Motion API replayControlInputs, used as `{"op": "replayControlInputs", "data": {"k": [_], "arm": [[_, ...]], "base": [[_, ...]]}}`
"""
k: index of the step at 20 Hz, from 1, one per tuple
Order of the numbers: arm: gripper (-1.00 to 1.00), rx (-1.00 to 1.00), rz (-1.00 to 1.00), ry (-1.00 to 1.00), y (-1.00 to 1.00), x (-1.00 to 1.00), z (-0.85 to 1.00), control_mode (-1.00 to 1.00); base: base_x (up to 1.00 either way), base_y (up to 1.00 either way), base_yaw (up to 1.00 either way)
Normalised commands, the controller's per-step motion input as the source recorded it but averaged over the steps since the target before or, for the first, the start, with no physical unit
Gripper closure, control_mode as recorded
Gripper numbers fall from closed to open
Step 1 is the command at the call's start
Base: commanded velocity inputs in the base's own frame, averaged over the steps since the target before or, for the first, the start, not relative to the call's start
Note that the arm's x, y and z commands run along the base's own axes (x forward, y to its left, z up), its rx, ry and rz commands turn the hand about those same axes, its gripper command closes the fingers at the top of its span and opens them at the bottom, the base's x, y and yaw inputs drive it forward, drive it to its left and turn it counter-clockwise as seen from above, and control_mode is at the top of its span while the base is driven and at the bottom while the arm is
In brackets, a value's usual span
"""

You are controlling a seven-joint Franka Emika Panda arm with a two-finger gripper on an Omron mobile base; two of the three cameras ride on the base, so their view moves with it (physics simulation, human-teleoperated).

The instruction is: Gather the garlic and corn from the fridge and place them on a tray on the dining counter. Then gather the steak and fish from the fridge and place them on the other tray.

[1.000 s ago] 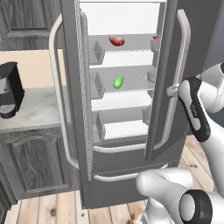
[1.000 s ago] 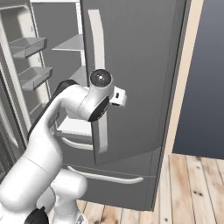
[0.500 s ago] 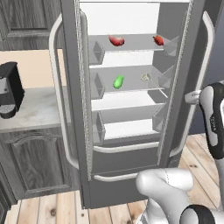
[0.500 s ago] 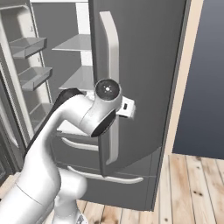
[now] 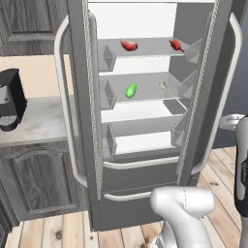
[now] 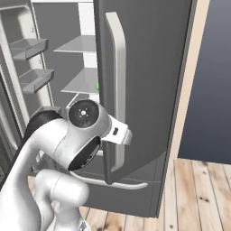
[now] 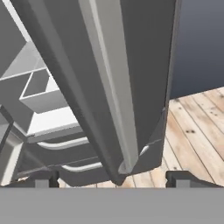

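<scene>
Your gripper (image 7: 112, 178) stands with jaws spread at the fridge (image 5: 145, 116) door handle; the corn (image 5: 131, 90) looks light, smooth and probably slippery, so grasp it across its middle.

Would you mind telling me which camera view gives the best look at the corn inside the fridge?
The left base view does: the corn lies in plain sight on the middle shelf of the open fridge, left of the garlic. The right base view gives a green sliver at the door's edge. The hand view looks along the door handle.
</scene>
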Motion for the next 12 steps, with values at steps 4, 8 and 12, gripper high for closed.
{"op": "replayControlInputs", "data": {"k": [4, 8, 12], "arm": [[-1.00, 0.02, -0.09, 0.00, 0.77, -0.04, 0.11, -1.00], [-1.00, 0.06, -0.18, 0.02, 0.71, 0.04, 0.21, -1.00], [-1.00, 0.06, -0.20, 0.00, 0.43, 0.31, 0.29, -1.00]], "base": [[0.00, 0.00, 0.00], [0.00, 0.00, 0.00], [0.00, 0.00, 0.00]]}}
